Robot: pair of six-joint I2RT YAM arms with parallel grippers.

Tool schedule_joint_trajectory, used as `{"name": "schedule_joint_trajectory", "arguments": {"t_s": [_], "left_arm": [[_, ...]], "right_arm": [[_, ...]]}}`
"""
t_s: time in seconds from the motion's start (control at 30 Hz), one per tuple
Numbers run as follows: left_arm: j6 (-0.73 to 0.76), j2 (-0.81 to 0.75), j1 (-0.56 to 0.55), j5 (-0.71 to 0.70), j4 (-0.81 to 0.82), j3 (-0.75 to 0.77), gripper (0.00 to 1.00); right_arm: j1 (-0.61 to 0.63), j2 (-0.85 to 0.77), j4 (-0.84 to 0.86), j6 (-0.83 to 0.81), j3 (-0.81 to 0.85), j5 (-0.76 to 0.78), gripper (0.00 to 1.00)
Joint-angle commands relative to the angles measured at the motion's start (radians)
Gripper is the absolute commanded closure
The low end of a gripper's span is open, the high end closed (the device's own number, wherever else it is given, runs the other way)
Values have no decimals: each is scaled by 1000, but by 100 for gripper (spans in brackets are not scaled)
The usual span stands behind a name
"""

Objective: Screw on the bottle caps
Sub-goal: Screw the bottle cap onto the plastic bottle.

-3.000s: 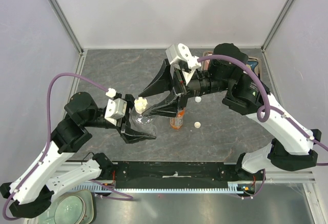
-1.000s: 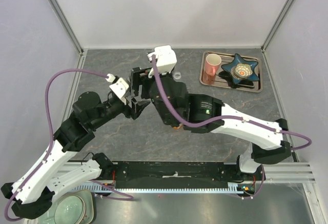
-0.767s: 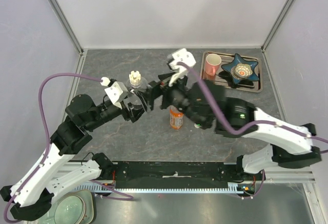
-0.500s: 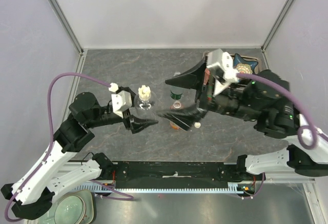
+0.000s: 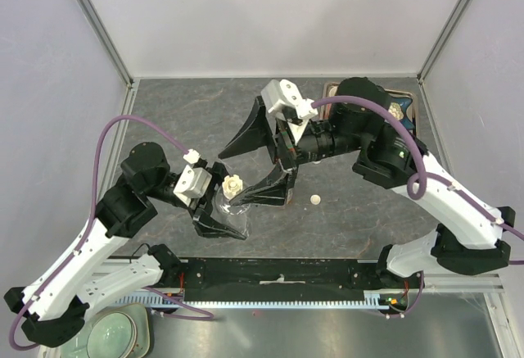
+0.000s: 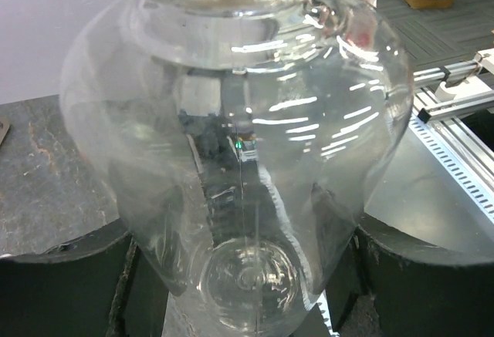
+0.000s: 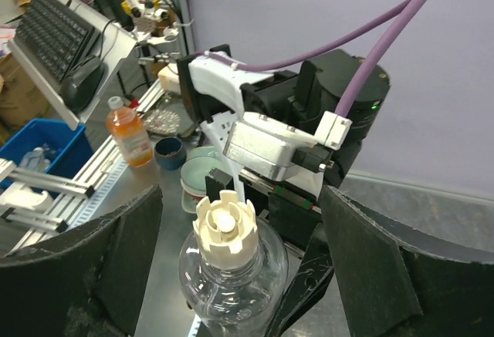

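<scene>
My left gripper [image 5: 223,219] is shut on a clear round-bodied bottle [image 5: 234,206], held upright near the front of the table. In the left wrist view the bottle [image 6: 231,144] fills the frame between the black fingers [image 6: 65,279]. A cream notched cap [image 5: 233,184] sits on its neck and also shows in the right wrist view [image 7: 225,227]. My right gripper [image 5: 230,179] is open wide, with its fingers [image 7: 77,267] on either side of that cap and not touching it. A loose white cap [image 5: 314,201] lies on the table. The orange and green-label bottles are hidden.
A metal tray [image 5: 407,98] at the back right is mostly hidden behind the right arm. The right wrist view shows an orange bottle [image 7: 128,133] and bowls [image 7: 194,179] beyond the front rail. Enclosure walls stand left, right and back.
The right arm has swung back to the left, and its open gripper now straddles the capped bottle. The left gripper has brought the bottle nearer the front. The orange bottle is no longer visible.
</scene>
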Motion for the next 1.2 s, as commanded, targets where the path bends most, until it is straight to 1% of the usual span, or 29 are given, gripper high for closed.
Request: {"name": "schedule_joint_trajectory", "arguments": {"t_s": [0.0, 0.07, 0.13, 0.17, 0.27, 0.3, 0.47, 0.57, 0.6, 0.67, 0.7, 0.73, 0.77, 0.8, 0.83, 0.93, 0.97, 1.0, 1.03, 1.07, 1.1, 1.13, 1.17], "left_arm": [[-14, -1, 4, 78, 16, 36, 98], [-15, -1, 4, 76, 16, 35, 98], [-15, -1, 4, 72, 19, 33, 98], [-18, -4, 4, 67, 22, 33, 98], [-20, -3, 4, 60, 28, 30, 98], [-21, -6, 4, 56, 29, 33, 98], [-26, -6, 4, 53, 36, 33, 98], [-32, -4, 4, 47, 40, 35, 98], [-32, -4, 4, 46, 40, 38, 98], [-33, -4, 4, 37, 43, 38, 98], [-37, -6, 4, 29, 46, 38, 98], [-37, -6, 4, 21, 49, 39, 98], [-38, -6, 4, -3, 51, 39, 98], [-40, -7, 4, -19, 57, 41, 98], [-38, -9, 4, -37, 63, 43, 98], [-33, -10, 4, -143, 75, 53, 98], [-30, -10, 4, -204, 78, 62, 98], [-20, -12, 5, -238, 82, 67, 98], [-17, -12, 5, -278, 85, 72, 98], [-12, -10, 7, -366, 88, 84, 98], [-15, -10, 9, -416, 89, 90, 98], [-18, -9, 13, -465, 97, 96, 98], [-20, -10, 15, -561, 103, 107, 98]], "right_arm": [[-6, 1, 55, 38, 15, -144, 13], [-8, 13, 62, 49, 12, -158, 15], [-8, 24, 68, 57, 8, -170, 20], [-9, 27, 72, 66, 8, -177, 24], [-14, 39, 76, 84, 0, -184, 31], [-15, 39, 76, 86, -8, -184, 33], [-17, 39, 85, 87, -32, -181, 34], [-20, 42, 88, 92, -38, -187, 41], [-20, 42, 88, 93, -40, -189, 48], [-23, 42, 90, 96, -43, -189, 57], [-23, 41, 90, 98, -46, -187, 68], [-25, 38, 90, 101, -49, -184, 74], [-28, 34, 90, 103, -51, -174, 80], [-29, 34, 90, 103, -63, -166, 90], [-32, 24, 87, 101, -70, -152, 92], [-46, -8, 79, 93, -118, -73, 96], [-51, -18, 69, 63, -133, -42, 100], [-51, -30, 53, 49, -167, 31, 100], [-51, -53, 46, 38, -184, 67, 100], [-51, -61, 39, 26, -201, 105, 100], [-51, -68, 21, 23, -225, 177, 100], [-49, -77, 15, 21, -238, 216, 100], [-49, -84, 10, 14, -251, 243, 100]]}}
